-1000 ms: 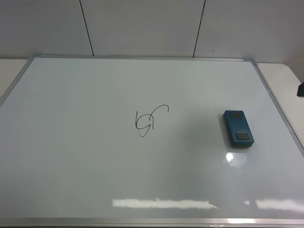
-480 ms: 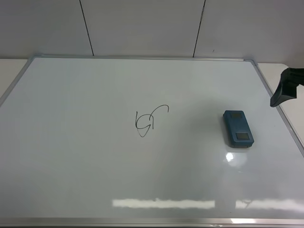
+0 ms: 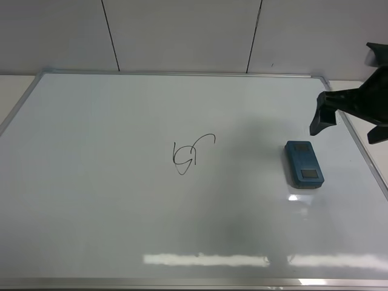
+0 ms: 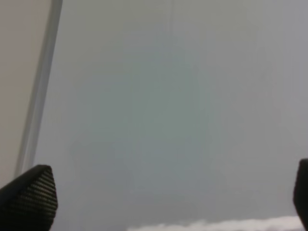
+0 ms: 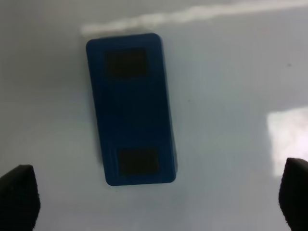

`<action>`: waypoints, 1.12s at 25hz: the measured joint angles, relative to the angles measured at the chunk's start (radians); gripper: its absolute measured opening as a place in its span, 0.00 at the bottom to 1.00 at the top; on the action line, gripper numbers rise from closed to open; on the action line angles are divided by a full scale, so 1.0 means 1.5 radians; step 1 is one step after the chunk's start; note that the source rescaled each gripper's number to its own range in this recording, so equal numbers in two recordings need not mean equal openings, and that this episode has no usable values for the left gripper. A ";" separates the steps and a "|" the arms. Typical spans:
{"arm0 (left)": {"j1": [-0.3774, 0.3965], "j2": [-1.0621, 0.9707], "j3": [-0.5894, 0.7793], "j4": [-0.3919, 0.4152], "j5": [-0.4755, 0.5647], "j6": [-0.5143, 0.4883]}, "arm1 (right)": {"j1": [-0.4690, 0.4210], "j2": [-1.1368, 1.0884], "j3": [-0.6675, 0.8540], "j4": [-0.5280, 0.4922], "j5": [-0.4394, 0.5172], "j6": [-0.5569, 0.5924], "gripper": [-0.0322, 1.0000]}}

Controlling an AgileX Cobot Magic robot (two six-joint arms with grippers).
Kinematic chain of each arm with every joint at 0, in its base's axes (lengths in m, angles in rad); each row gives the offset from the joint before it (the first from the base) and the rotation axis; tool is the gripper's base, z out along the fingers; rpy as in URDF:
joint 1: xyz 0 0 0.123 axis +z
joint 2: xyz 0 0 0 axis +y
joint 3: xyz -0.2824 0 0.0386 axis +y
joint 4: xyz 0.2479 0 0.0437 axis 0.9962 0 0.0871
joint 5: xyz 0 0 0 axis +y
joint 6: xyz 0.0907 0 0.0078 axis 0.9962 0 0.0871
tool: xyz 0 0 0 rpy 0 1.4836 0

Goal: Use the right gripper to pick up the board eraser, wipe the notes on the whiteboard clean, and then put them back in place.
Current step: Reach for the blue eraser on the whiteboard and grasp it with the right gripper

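Note:
The teal-blue board eraser (image 3: 304, 163) lies flat on the right part of the whiteboard (image 3: 91, 194). The black notes (image 3: 193, 154) sit near the board's middle. My right gripper (image 3: 350, 127) hovers open above the board's right edge, just right of and behind the eraser, touching nothing. In the right wrist view the eraser (image 5: 131, 109) lies ahead of the open right gripper (image 5: 156, 192), with one finger showing on each side. The left gripper (image 4: 166, 195) is open over bare whiteboard (image 4: 144, 96) beside its frame, and is out of the exterior high view.
The board's silver frame (image 3: 182, 73) borders a pale table (image 3: 354, 91) on the right. A white panelled wall (image 3: 182, 30) stands behind. Bright light glare (image 3: 206, 259) lies along the board's near edge.
My right gripper has come in from the right edge and moved left over the board's right side, closer to the eraser. The eraser and notes have not moved.

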 joint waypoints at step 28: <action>0.000 0.000 0.000 0.000 0.000 0.000 | 0.067 0.233 0.000 -0.040 -0.130 0.027 1.00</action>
